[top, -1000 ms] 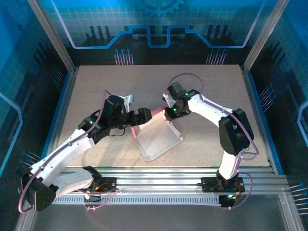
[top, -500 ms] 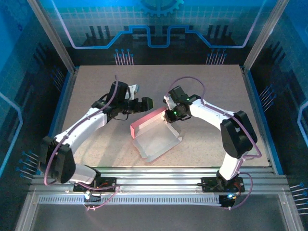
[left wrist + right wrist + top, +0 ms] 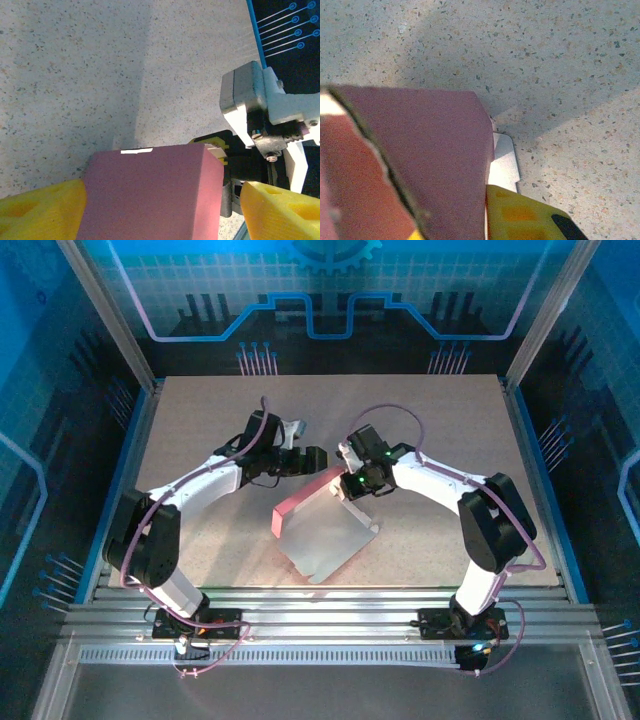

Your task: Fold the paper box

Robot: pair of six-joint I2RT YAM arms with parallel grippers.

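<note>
The paper box [image 3: 325,540] lies mid-table, partly folded: its pale inner panel is flat and one pink wall [image 3: 305,498] stands up along the far side. My left gripper [image 3: 318,460] is open at the far end of that wall. In the left wrist view the pink box [image 3: 150,195] sits between its yellow fingers [image 3: 40,210], with a gap on the right side. My right gripper [image 3: 348,483] is shut on the box's right end. In the right wrist view the pink card [image 3: 430,150] runs between its fingers [image 3: 525,215], and a white tab [image 3: 504,165] pokes out beside them.
The speckled tabletop [image 3: 430,420] spreads around the box. A blue-edged frame [image 3: 135,450] borders the left and right sides. Aluminium rails [image 3: 330,615] run along the near edge. The right arm's wrist housing [image 3: 250,100] shows close behind the box in the left wrist view.
My left arm has stretched farther back and to the right, carrying its gripper to the far end of the pink wall. The wall has swung up and turned slightly. My right gripper has barely moved.
</note>
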